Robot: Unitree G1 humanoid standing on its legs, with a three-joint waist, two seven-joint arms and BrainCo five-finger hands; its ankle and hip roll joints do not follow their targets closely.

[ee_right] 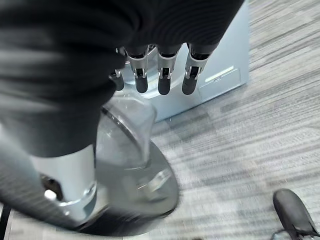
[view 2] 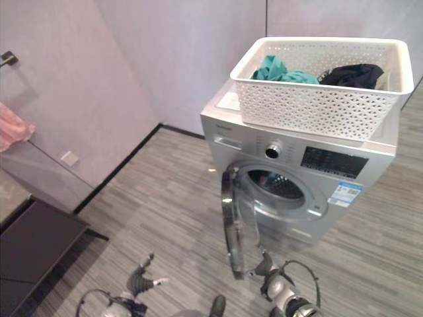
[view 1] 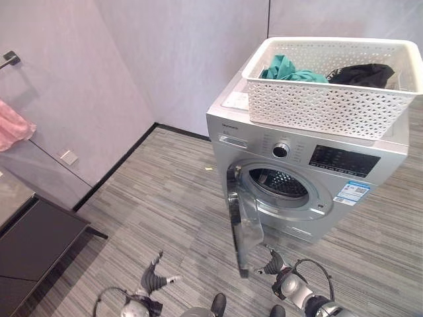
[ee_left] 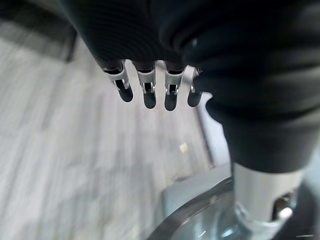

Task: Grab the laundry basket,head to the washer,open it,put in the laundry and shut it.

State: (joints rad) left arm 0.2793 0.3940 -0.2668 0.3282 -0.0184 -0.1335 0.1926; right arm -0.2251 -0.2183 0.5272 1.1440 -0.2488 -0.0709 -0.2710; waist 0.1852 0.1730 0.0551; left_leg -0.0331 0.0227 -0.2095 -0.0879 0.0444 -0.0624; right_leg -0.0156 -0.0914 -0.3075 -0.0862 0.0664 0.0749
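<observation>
**newbie:** Basket point(view 1: 330, 99) status? Where did it end up?

**me:** Sitting on top of the washer point(view 1: 310, 178), white and perforated, with 1 teal garment point(view 1: 285, 70) and 1 black garment point(view 1: 362, 74) inside. Washer door point(view 1: 243, 221) is swung wide open toward me, drum point(view 1: 281, 183) in plain sight.

**newbie:** And your hands?

**me:** My right hand point(view 1: 272, 263) is low, just beside the bottom edge of the door, fingers point(ee_right: 162, 72) straight and loose, gripping nothing. I can't tell if it's touching the door. My left hand point(view 1: 153, 279) hangs over the grey striped floor point(view 1: 152, 198), well apart from the washer, fingers point(ee_left: 146, 90) relaxed too, nothing in it.

**newbie:** Anything else around?

**me:** Pink towel point(view 1: 13, 125) on the left wall, dark bench point(view 1: 33, 244) below it.
</observation>
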